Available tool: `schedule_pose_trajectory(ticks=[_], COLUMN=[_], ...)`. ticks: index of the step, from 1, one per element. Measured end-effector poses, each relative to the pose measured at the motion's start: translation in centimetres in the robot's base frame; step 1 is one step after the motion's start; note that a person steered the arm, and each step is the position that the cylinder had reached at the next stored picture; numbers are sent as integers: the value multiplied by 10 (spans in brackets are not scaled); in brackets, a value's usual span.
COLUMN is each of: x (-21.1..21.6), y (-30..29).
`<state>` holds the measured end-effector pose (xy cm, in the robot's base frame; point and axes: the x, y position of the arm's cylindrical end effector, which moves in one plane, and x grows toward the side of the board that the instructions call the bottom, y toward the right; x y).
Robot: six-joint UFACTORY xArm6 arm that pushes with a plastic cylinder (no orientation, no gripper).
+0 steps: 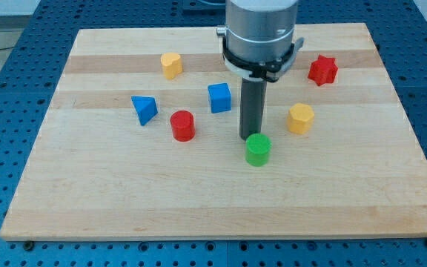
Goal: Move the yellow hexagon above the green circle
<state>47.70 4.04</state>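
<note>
Camera view: yellow hexagon (300,118) lies up and to the view's right of the green circle (257,149), apart from it. My tip (249,139), a bare rod holding nothing, stands just above the green circle's upper left edge, contact unclear. Left of the green circle: red cylinder (182,125), blue cube (219,97), blue triangle (144,110), yellow heart (171,65). Far upper right: red star (322,70). All on the wooden board (199,200).

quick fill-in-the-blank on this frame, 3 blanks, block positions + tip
1. My tip is just above the ____ circle.
2. The yellow hexagon lies to the view's ____ of the rod.
3. The block nearest the view's top right is the red ____.

Missing words: green; right; star
</note>
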Motion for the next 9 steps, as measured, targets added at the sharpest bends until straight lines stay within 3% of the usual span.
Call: schedule_pose_trajectory(ticks=[2,3,5,7,8,9], x=[51,54,14,-62,-83,-75], y=[0,1,-7,4,61,116])
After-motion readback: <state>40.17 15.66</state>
